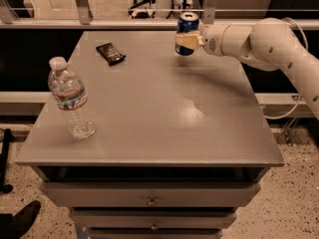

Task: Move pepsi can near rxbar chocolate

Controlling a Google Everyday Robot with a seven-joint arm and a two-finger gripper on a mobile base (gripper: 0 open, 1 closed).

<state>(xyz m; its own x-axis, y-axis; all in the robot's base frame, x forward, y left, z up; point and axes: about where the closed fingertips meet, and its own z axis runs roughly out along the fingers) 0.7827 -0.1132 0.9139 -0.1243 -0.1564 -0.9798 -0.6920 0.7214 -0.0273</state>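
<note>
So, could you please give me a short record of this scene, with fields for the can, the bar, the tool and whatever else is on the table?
tool: at the table's far edge, reaching in from the picture's right, closed on the can
pepsi can: upright, held in the tool
rxbar chocolate: lying flat, far left part of the tabletop, well apart from the can
water bottle: upright, capped, near the front left
table: grey top with drawers below
task state: can not yet beside the bar

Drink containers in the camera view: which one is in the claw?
The blue pepsi can, at the back right, gripped by the claw; the clear water bottle stands alone at the near left.
</note>
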